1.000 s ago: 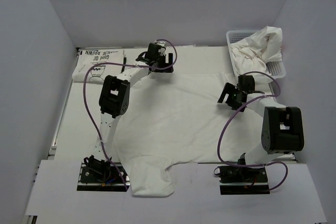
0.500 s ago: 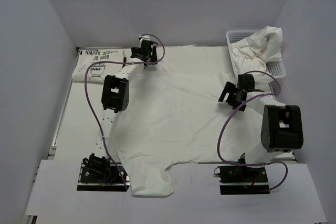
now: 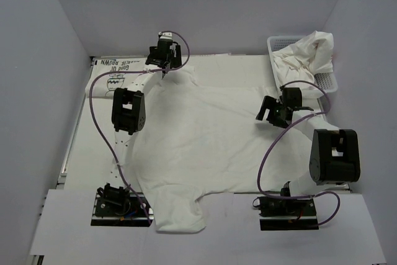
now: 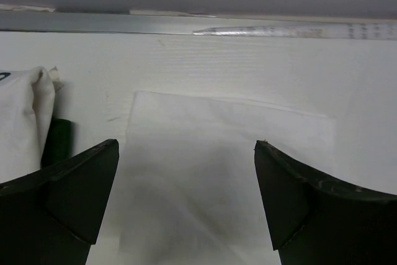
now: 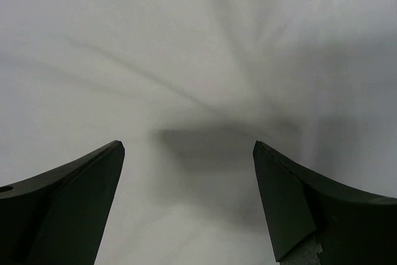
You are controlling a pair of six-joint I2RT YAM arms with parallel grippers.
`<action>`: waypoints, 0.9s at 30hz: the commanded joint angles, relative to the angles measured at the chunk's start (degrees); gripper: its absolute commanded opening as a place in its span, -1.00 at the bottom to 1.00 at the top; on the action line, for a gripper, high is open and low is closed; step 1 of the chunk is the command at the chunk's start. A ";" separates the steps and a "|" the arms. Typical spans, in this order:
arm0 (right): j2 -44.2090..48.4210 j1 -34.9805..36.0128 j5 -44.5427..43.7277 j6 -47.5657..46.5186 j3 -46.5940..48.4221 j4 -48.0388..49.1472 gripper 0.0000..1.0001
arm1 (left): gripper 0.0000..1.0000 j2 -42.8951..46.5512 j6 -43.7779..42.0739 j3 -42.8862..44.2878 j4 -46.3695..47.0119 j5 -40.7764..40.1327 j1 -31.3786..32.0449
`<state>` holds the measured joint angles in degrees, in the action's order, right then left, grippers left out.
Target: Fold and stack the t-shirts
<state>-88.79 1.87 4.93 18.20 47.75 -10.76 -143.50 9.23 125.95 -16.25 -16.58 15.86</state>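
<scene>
A large white t-shirt (image 3: 205,141) lies spread flat over the middle of the table. My left gripper (image 3: 162,66) is open and empty above its far left corner; that corner shows in the left wrist view (image 4: 217,153). My right gripper (image 3: 268,111) is open and empty over the shirt's right side, with plain white cloth (image 5: 186,91) under it. A folded white t-shirt with black lettering (image 3: 118,76) lies at the far left; its edge shows in the left wrist view (image 4: 22,116). More white t-shirts (image 3: 307,54) are heaped in the basket.
A white plastic mesh basket (image 3: 327,80) stands at the far right corner. White walls enclose the table on three sides. The table's far edge rail (image 4: 186,24) runs just beyond the shirt corner.
My left gripper has moved back and to the left, from over the shirt's upper edge to its far left corner. My right gripper has barely shifted.
</scene>
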 commanded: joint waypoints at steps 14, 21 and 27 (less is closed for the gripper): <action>2.42 5.86 -4.66 -4.40 9.62 -0.65 0.81 | 1.00 22.48 4.12 -29.01 -0.71 8.14 4.01; -10.25 7.27 -11.35 -5.80 21.76 -6.28 0.81 | 1.00 16.68 5.88 -25.67 -3.25 8.14 4.01; -19.12 9.38 -8.88 -6.51 27.03 -5.41 0.81 | 1.00 8.26 7.90 -18.21 -9.40 6.92 1.90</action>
<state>-105.80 9.91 -4.23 12.97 71.24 -15.44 -132.94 15.14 104.16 -21.06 -9.06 19.27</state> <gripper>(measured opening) 0.901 0.997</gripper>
